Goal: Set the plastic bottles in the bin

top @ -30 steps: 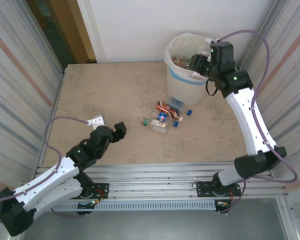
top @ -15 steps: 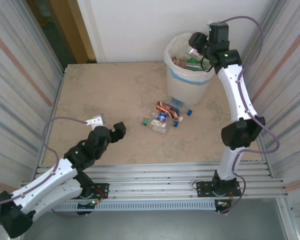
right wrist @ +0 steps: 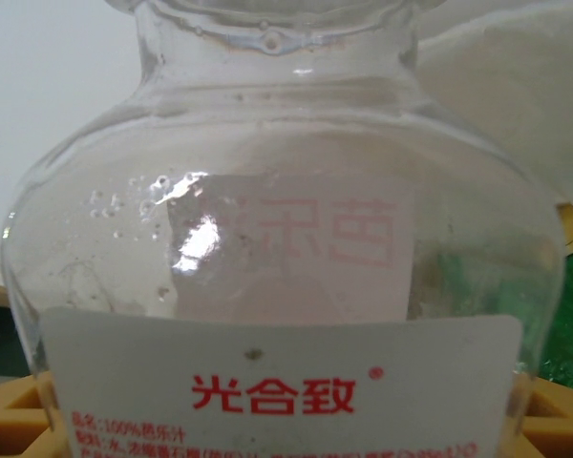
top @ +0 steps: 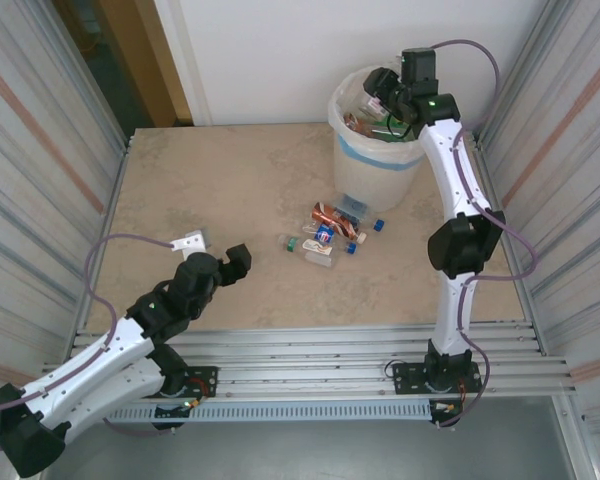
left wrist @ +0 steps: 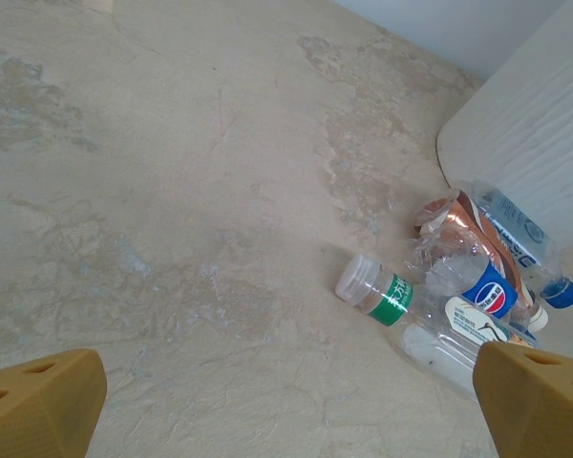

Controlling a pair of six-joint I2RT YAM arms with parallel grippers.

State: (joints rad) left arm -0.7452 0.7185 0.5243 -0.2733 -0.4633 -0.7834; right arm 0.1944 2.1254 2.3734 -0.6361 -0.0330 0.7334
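The table (top: 210, 190) lies as it did a second ago. The right arm (top: 458, 200) has been drawn in and stood nearly upright. Its elbow, earlier far out to the right, is now set close above its base, and its wrist has been carried from the right rim of the bin (top: 372, 180) to above the bin's mouth. The left arm (top: 120, 345) has not been moved and is kept low at the near left.

The bin stands at the far right of the table, and green and brown bottles (top: 385, 128) are seen inside it. The right gripper (top: 378, 92) is held over the opening, partly closed on a clear bottle (right wrist: 286, 239) with a white label printed in red. Yellow pads (right wrist: 5, 429) are seen at either side of its lower part. The left gripper (top: 240, 262) is spread fully wide, nothing is held in it, and it is pointed toward the pile (top: 335, 228).

The pile is left untouched on the table, just in front of the bin wall. In it a green-banded bottle (left wrist: 382, 291) is laid nearest the left gripper, with a blue-labelled bottle (left wrist: 482, 291) just behind.
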